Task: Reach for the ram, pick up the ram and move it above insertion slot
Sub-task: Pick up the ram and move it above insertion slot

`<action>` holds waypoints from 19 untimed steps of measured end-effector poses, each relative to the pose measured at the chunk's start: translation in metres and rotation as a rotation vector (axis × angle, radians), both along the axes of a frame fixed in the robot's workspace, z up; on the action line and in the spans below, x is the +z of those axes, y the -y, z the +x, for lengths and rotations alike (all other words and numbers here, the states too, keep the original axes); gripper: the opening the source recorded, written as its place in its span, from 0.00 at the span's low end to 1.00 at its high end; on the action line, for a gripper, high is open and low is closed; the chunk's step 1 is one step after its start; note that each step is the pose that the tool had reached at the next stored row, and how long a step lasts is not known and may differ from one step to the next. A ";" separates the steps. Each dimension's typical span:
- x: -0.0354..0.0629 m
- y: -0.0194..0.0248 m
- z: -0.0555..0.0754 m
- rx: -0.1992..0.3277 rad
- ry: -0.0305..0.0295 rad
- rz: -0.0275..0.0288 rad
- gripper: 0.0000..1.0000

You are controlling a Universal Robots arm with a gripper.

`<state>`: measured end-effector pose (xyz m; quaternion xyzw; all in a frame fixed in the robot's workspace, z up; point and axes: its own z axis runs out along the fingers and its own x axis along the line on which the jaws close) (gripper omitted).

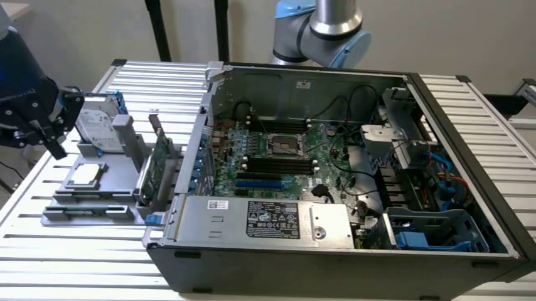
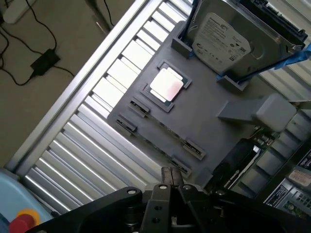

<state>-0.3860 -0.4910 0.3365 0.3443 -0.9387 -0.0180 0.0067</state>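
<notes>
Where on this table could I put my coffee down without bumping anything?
Bare slats lie in front of the grey tray and beside the open computer case at the exterior view's right. The tray, below the gripper, and the case's inside are crowded.

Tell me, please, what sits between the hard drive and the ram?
A square silver processor chip lies between the hard drive and the ram, seen in the exterior view.
</notes>
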 end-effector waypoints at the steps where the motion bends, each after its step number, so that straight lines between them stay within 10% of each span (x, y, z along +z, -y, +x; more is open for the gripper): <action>1: 0.0000 0.0000 0.000 0.017 0.0002 0.0000 0.11; 19: 0.0000 0.0000 0.000 0.345 0.0051 -0.0003 0.11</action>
